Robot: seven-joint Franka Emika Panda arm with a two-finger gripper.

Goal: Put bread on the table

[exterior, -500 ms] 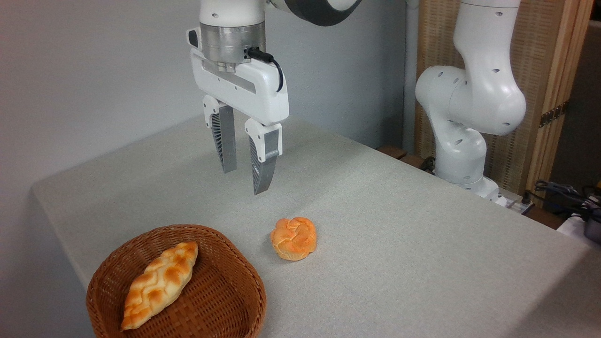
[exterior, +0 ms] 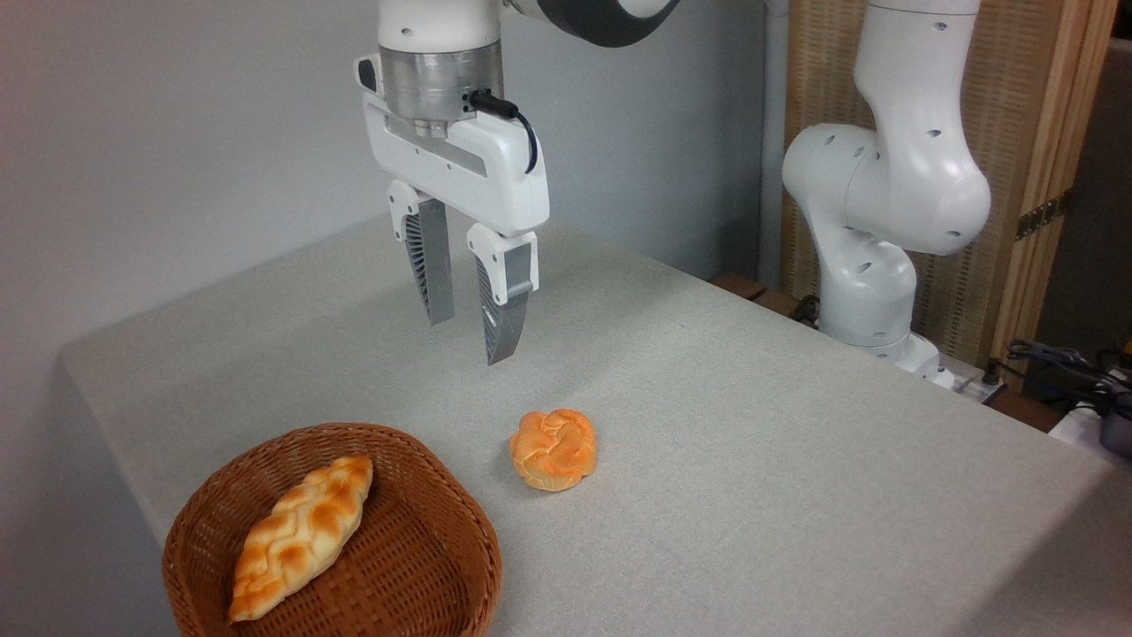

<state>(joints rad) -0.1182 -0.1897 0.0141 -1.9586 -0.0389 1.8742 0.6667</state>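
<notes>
The bread (exterior: pixel 301 533), a long braided golden loaf with browned ridges, lies slantwise inside the brown wicker basket (exterior: pixel 424 566) at the lower left. My gripper (exterior: pixel 470 341) hangs well above the table (exterior: pixel 752 460), up and to the right of the basket, fingers pointing down. It is open, with a wide gap and nothing between the fingers. The table is covered in light grey speckled cloth.
A small round orange knotted roll (exterior: pixel 554 448) rests on the cloth just right of the basket, below the gripper. The arm's white base (exterior: pixel 875 301) stands at the far right edge. Cables and a dark object (exterior: pixel 1088 380) lie beyond the right corner.
The gripper has shifted slightly to the right. The bread, basket and roll have not moved.
</notes>
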